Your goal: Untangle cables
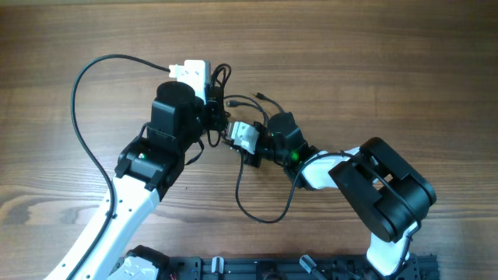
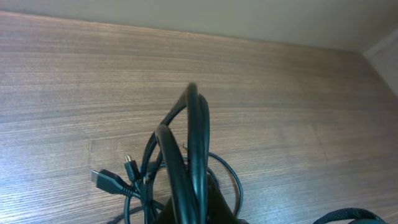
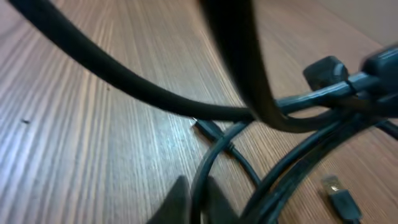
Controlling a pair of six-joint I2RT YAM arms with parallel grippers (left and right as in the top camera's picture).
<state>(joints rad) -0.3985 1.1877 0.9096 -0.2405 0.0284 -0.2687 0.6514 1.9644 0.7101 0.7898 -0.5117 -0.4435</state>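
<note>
Cables [image 1: 233, 102] sit mid-counter [image 1: 373, 47], btwn left arm [image 1: 173, 117] & right arm [image 1: 284, 140], plugs toward far side.

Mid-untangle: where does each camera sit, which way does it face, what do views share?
Overhead: above the table, looking straight down; both arms, left gripper and right gripper meeting at the cables.
Left wrist: wrist-mounted, facing across the table; cables loop close up, own fingers unclear.
Right wrist: low over the table, facing the cables; own fingertips at bottom edge.
Shared: the cables.
</note>
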